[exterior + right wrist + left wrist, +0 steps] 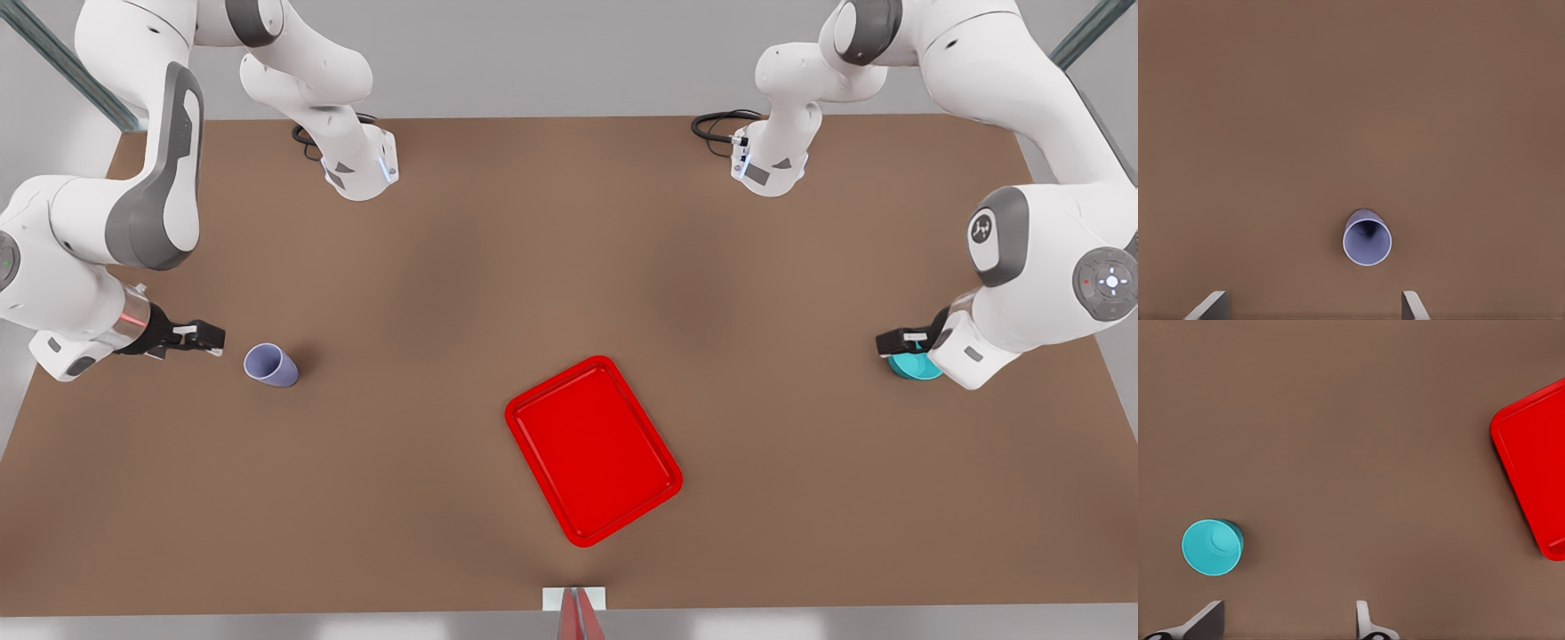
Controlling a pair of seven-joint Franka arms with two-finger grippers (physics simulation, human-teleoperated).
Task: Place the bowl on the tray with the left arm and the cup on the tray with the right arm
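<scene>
Turquoise bowl point(914, 365) sits upright on the brown table point(569, 267) at the front view's right, partly covered by the left gripper point(893, 341) above it; in the left wrist view the bowl point(1212, 547) lies off to one side of the spread fingers point(1365, 621), not between them, nothing held. Lavender cup point(271, 364) stands on the table at the front view's left, just beside the right gripper point(213, 338), apart from it; in the right wrist view the cup point(1367, 239) is ahead of and between the lines of the open fingers point(1411, 305), not yet enclosed. Red tray point(593, 449) lies bare near the middle front of the table, well apart from both items, turned at an angle; its corner point(1531, 463) is cut off in the left wrist view. Progress: nothing placed, nothing grasped, both arms look to be at the approach stage; both picks, carries and releases are left. Hard to tell: how high each gripper is above the table, and most of the bowl in the front view is hidden by the left arm's wrist. Fingers are cropped behind the tips in both wrist views.
</scene>
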